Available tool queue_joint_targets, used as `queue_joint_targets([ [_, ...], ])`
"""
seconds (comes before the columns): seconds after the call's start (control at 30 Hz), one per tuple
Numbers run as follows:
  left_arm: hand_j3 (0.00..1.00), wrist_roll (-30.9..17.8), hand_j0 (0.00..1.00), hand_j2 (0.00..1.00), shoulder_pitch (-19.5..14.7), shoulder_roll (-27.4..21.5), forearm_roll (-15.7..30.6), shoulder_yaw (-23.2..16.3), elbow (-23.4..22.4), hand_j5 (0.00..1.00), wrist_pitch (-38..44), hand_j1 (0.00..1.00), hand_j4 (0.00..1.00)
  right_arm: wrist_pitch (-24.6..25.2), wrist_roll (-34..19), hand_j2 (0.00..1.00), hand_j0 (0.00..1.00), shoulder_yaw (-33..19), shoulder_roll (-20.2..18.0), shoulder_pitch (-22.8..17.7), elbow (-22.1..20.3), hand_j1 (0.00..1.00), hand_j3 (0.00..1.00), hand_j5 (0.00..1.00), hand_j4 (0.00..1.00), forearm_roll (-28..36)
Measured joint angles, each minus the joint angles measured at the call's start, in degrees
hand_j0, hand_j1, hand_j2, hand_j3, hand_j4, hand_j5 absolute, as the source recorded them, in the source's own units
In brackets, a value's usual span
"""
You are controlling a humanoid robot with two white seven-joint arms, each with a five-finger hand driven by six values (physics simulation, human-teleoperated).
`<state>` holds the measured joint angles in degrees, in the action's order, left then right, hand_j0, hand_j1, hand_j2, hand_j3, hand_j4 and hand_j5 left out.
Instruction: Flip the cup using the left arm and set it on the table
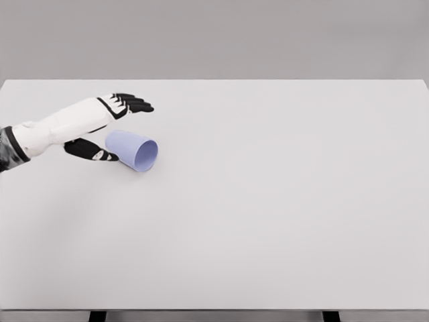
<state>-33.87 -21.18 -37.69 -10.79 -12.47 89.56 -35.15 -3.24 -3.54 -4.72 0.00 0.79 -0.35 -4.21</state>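
Note:
A pale blue cup (pixel 132 149) lies on its side on the white table (pixel 268 201), its mouth facing the lower right. My left hand (pixel 114 127) reaches in from the left edge, just behind and left of the cup. Its black fingers (pixel 134 104) are stretched out flat above the cup's far side, and the thumb (pixel 90 151) sits low by the cup's base. The hand is open and holds nothing. I cannot tell whether the thumb touches the cup. No right arm shows.
The table's far edge (pixel 214 80) runs across the top against a grey wall, and its near edge (pixel 214 310) lies at the bottom with two dark legs below.

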Motion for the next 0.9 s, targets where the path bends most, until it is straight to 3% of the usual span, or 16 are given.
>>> queue_joint_targets([
  [0.23, 1.00, -0.47, 1.00, 1.00, -0.61, 0.20, -0.46, -0.93, -0.66, 1.00, 0.00, 1.00, 1.00, -0.01, -0.06, 1.00, 1.00, 0.22, 0.00, 0.00, 0.00, 1.00, 1.00, 1.00, 1.00, -0.01],
  [0.3, 1.00, -0.81, 1.00, 1.00, -1.67, 0.08, -1.44, -1.43, -0.78, 1.00, 0.01, 1.00, 1.00, -0.01, -0.09, 1.00, 1.00, 0.23, 0.00, 0.00, 0.00, 1.00, 1.00, 1.00, 1.00, -0.01],
  [0.37, 1.00, -0.97, 1.00, 1.00, -5.00, -0.07, -2.81, -2.36, -1.53, 1.00, 0.05, 1.00, 1.00, -0.01, -0.08, 1.00, 1.00, 0.24, 0.00, 0.00, 0.00, 1.00, 1.00, 1.00, 1.00, -0.01],
  [0.47, 1.00, -1.09, 1.00, 1.00, -8.70, -0.80, -3.85, -5.66, -3.89, 1.00, 0.04, 1.00, 1.00, -0.01, -0.08, 1.00, 1.00, 0.26, 0.00, 0.00, 0.00, 1.00, 1.00, 1.00, 1.00, -0.01],
  [0.67, 1.00, -0.34, 1.00, 1.00, -11.42, -9.22, -3.71, -14.15, -5.60, 1.00, -0.02, 1.00, 1.00, -0.01, -0.08, 1.00, 1.00, 0.28, 0.00, 0.00, 0.01, 1.00, 1.00, 1.00, 1.00, -0.01],
  [0.77, 1.00, 1.33, 1.00, 1.00, -11.60, -10.66, 0.56, -16.22, -5.76, 1.00, 1.25, 1.00, 1.00, -0.01, -0.09, 1.00, 1.00, 0.29, 0.00, 0.00, 0.00, 1.00, 1.00, 1.00, 1.00, -0.01],
  [0.9, 1.00, 1.99, 1.00, 1.00, -11.60, -10.94, 6.09, -18.34, -5.70, 1.00, 8.95, 1.00, 1.00, -0.01, -0.09, 1.00, 1.00, 0.31, 0.00, 0.00, 0.00, 1.00, 1.00, 1.00, 1.00, -0.01],
])
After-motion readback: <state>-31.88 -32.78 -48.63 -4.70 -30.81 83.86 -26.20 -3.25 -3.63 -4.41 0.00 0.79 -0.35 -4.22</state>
